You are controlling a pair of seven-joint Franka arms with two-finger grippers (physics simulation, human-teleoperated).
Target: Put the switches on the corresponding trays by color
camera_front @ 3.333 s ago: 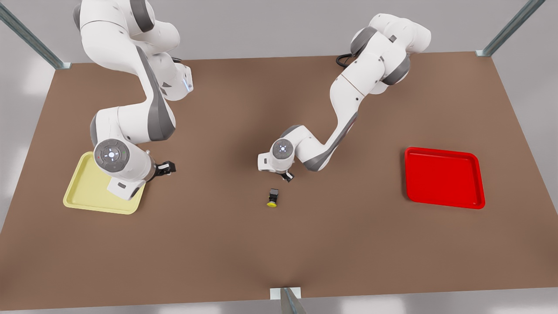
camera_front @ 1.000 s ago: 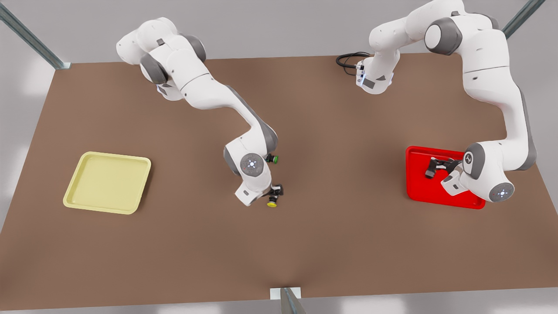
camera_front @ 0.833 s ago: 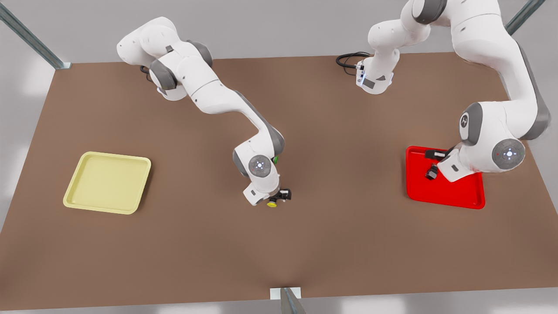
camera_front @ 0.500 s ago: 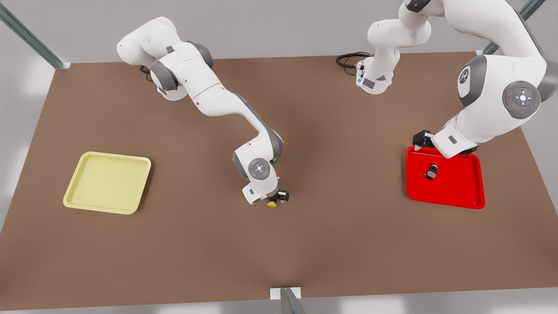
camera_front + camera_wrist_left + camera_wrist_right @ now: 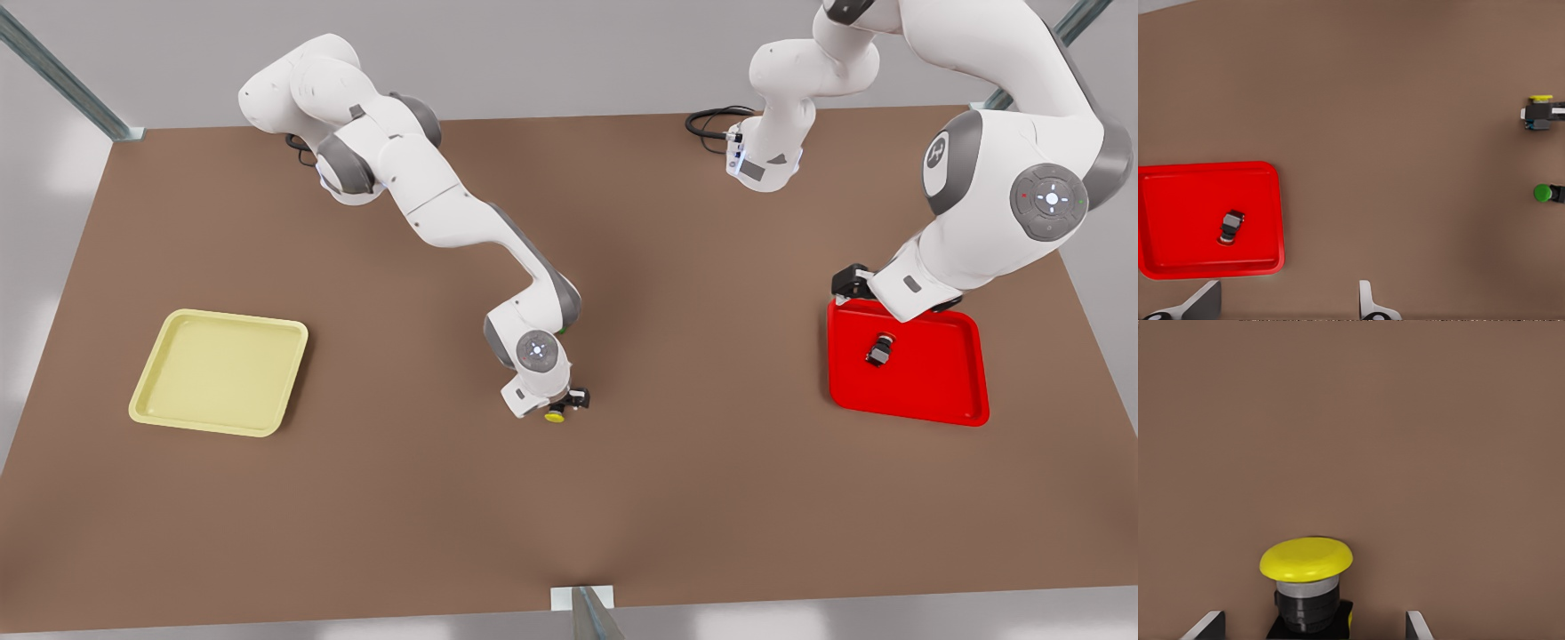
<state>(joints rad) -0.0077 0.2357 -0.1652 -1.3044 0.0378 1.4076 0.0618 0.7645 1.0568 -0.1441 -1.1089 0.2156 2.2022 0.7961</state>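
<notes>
As judged from the layout, looks half done. Red half sorted: red-capped switch (image 5: 880, 348) inside the red tray (image 5: 973, 373) at the front view's right, apparently on its side, touched by nothing. Left gripper (image 5: 849, 283) up over the tray's far-left corner, fingers (image 5: 1368, 303) spread and empty, clear of the switch. Reads as a release and a wait, so no reason to go back in. Yellow half in hand: yellow-capped switch (image 5: 556, 413) on the bare table (image 5: 569, 516) near centre, lying down with cap toward the near edge. Right gripper (image 5: 576, 400) low over it, fingers (image 5: 1415, 623) apart on either side of the dark body, not yet pinching. Body sits between the pads rather than the cap, which makes sense: flat sides grip, round cap would slip. Next call: close on the body, lift, carry across to the pale yellow tray (image 5: 218, 373), well apart at the front view's left. Green-capped switch (image 5: 1543, 193) just beyond the right arm's wrist, no matching tray, best left alone. Risk: small body twisting in the pinch.
</notes>
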